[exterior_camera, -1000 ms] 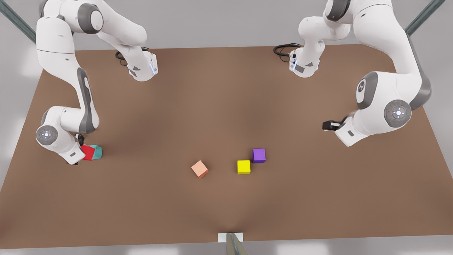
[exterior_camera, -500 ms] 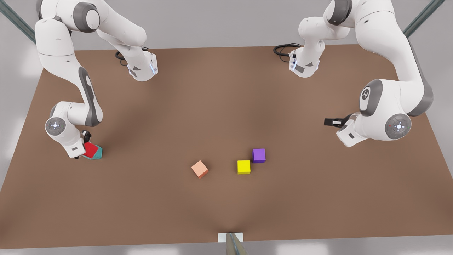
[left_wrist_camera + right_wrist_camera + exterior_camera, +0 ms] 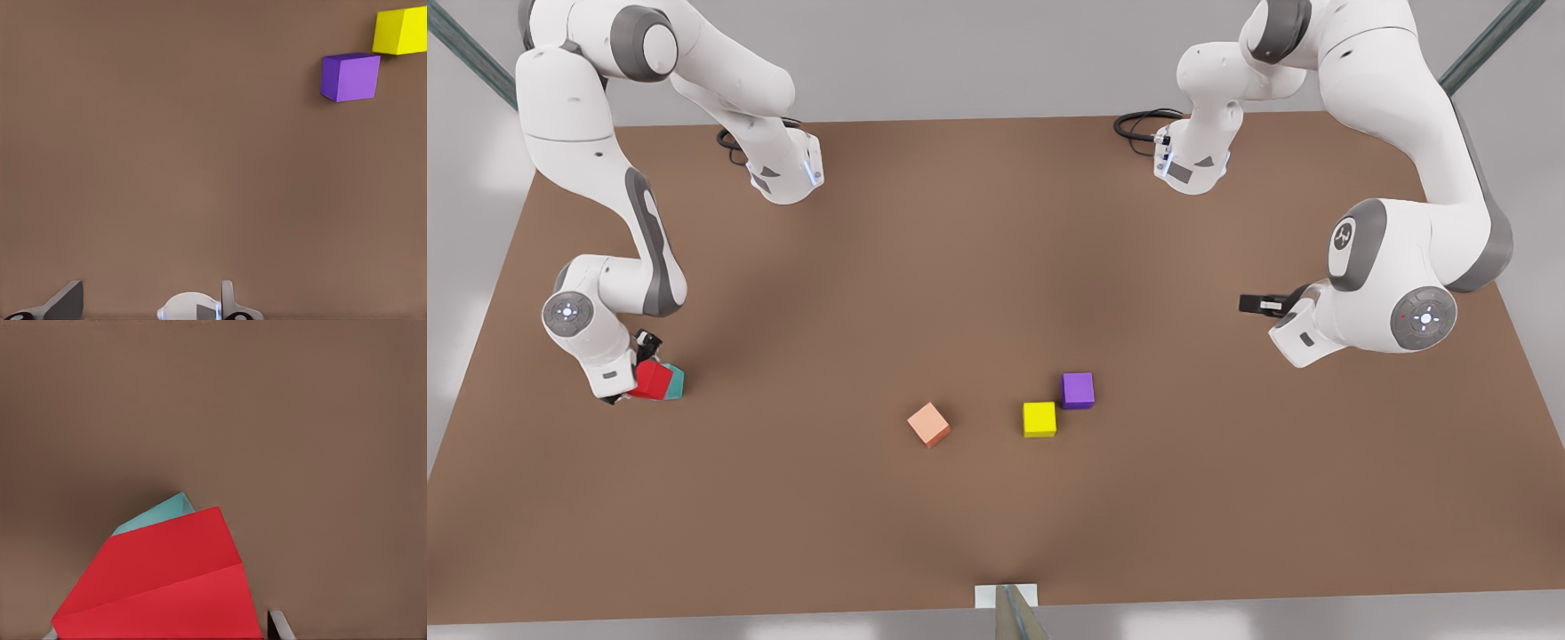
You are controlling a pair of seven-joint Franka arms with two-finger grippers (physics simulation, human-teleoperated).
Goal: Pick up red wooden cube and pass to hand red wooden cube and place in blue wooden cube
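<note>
- My right gripper (image 3: 633, 369) sits low at the table's (image 3: 996, 267) edge on the front view's left, and its fingers (image 3: 279, 625) flank the red wooden cube (image 3: 650, 380); I cannot tell how firmly they clamp it.
- In my right wrist view the red wooden cube (image 3: 160, 587) sits tilted right at my fingertips, with the blue wooden cube (image 3: 157, 515) peeking out just behind it.
- In the front view the blue wooden cube (image 3: 675, 381) touches the red one at its 3 o'clock side.
- Out toward 3 o'clock from that pair lie a salmon cube (image 3: 928, 424), then a yellow cube (image 3: 1039, 420) with a purple cube (image 3: 1077, 390) just beside it at 1 o'clock.
- My left gripper (image 3: 1258, 304) waits well apart, above the table on the front view's right, fingers (image 3: 230, 303) spread wide and holding nothing.
- My left wrist view shows the purple cube (image 3: 349, 77) and yellow cube (image 3: 399, 31) far out over bare table.
</note>
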